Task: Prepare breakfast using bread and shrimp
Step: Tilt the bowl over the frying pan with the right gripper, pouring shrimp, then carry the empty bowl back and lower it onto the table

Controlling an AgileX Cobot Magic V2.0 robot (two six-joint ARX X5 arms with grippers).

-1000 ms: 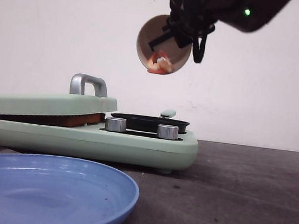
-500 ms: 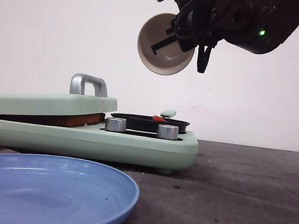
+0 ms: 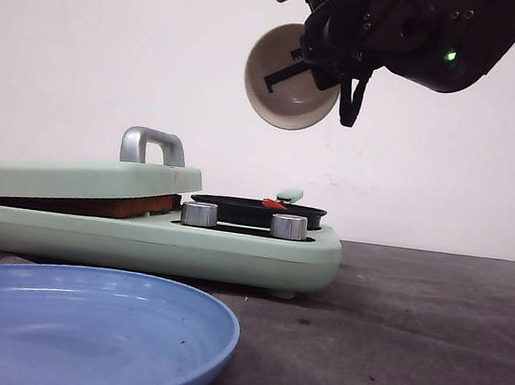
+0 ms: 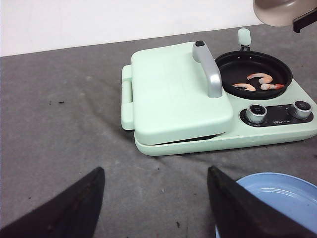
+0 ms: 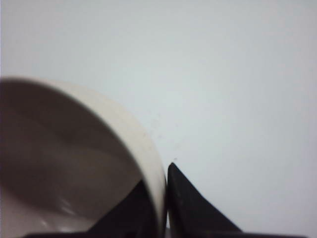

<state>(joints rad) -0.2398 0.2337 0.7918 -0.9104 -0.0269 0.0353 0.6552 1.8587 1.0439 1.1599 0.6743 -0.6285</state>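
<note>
Front view shows the right tool (image 3: 296, 66) high above the appliance, clenched on the rim of a beige bowl (image 3: 289, 76) that is tipped on its side, with the opening turned toward the camera and nothing visible inside it. Right wrist view confirms this grip: one dark finger (image 5: 190, 206) lies outside the bowl wall and the other inside, with the wall pinched between them. Below the bowl stands a pale green breakfast maker (image 3: 153, 236) on the dark grey tabletop (image 3: 408, 343). Its black round frying pan (image 4: 255, 74) sits at the right end, behind two silver knobs (image 3: 199, 214). The shrimp (image 4: 261, 82) lie in this pan as a few small pink-orange pieces close together; from the front only a small red tip shows over the pan edge. At the left end the green lid (image 4: 176, 94) with a silver handle (image 4: 210, 72) is lowered but tilted, and under it a brown crust edge of the bread (image 3: 110, 205) is visible, so the bread is in the grill part under the lid. A blue plate (image 3: 81, 330) rests on the tabletop in front of the appliance, near the camera. Left wrist view shows the left tool (image 4: 153, 203) released, its two dark fingers wide apart over the bare tabletop and holding nothing, well apart from the appliance.
</note>
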